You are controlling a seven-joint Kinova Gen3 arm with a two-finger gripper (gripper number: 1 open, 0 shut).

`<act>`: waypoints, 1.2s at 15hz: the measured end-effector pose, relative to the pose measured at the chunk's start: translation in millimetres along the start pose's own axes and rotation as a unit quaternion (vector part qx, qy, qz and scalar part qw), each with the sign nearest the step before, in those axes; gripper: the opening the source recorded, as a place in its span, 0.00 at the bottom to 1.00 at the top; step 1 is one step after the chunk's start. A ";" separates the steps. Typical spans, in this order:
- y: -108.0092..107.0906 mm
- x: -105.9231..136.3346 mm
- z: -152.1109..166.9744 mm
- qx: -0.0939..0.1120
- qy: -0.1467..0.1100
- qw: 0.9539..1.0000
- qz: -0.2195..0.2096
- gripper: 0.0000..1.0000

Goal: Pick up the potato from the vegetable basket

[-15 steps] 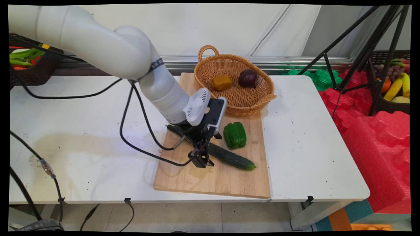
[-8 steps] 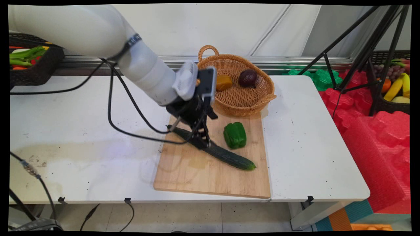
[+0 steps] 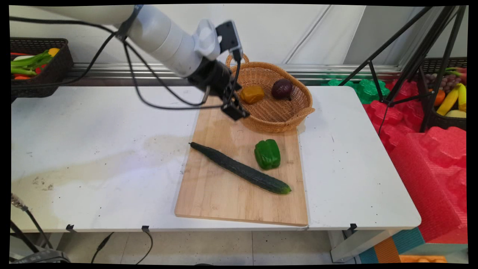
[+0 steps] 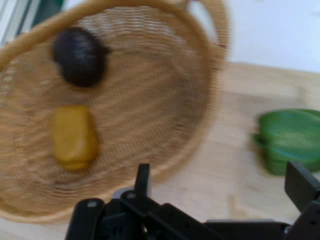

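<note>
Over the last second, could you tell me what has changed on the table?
The black two-finger claw rose from the long dark green cucumber and swung toward the round woven wicker basket, open and empty. The cucumber, the green bell pepper and the wooden cutting board stayed put.

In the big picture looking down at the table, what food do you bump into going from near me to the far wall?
Cucumber → green pepper → yellow pepper → purple onion.
</note>
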 end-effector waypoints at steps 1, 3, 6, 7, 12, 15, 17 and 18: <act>-9.5 3.2 2.9 0.012 0.000 1.000 -0.008 1.00; -30.9 10.8 13.4 0.034 -0.002 0.999 -0.026 1.00; -59.9 19.2 35.4 0.057 -0.011 0.997 -0.050 1.00; -70.7 21.5 46.3 0.064 -0.016 0.996 -0.059 1.00; -104.7 24.9 91.5 0.080 -0.040 0.992 -0.087 1.00; -118.7 24.8 119.3 0.083 -0.056 0.990 -0.102 1.00; -126.7 25.0 140.2 0.082 -0.067 0.988 -0.111 1.00; -129.2 24.8 148.9 0.080 -0.072 0.988 -0.115 1.00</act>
